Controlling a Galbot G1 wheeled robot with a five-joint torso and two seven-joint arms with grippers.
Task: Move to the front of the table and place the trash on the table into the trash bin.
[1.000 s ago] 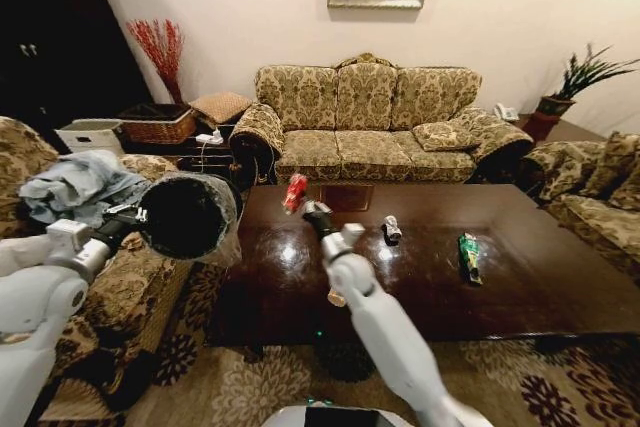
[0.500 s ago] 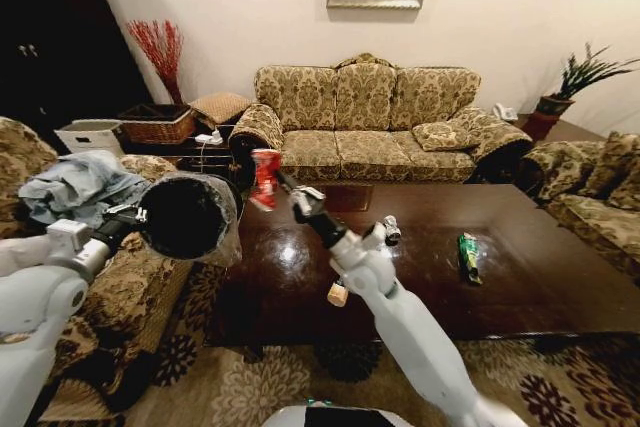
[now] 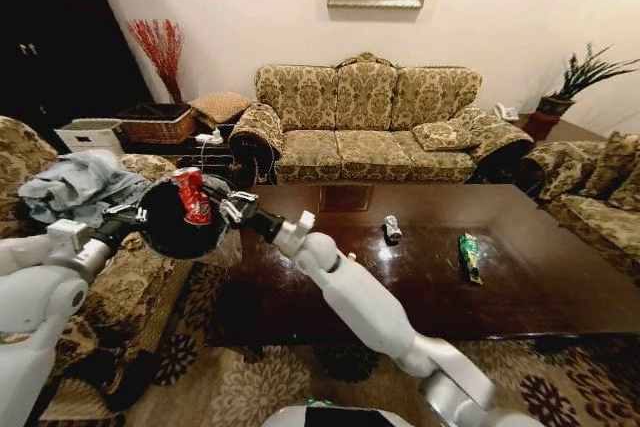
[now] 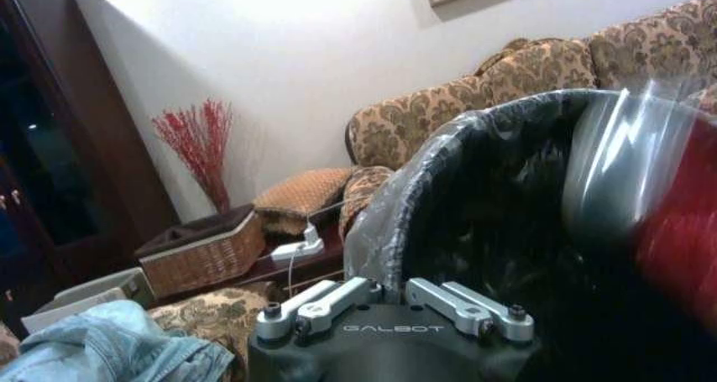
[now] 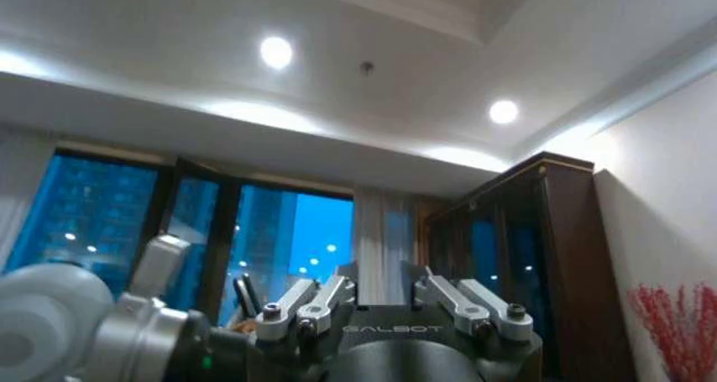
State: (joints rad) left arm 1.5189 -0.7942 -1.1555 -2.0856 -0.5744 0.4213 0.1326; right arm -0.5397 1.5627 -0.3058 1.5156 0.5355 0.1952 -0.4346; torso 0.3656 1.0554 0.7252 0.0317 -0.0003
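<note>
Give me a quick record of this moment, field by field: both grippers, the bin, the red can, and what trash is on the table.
left gripper: holds the trash bin by its rim, tipped on its side, beside the table's left end
right gripper: reached across to the bin's mouth, opening to let go of the red can
red can: in front of the bin's opening, being released
on the table: silvery-white can, green packet
tan bottle: cannot tell

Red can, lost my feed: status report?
Right claw releasing red can at trash bin mouth. Left claw grips bin. Nothing in the way.
</note>
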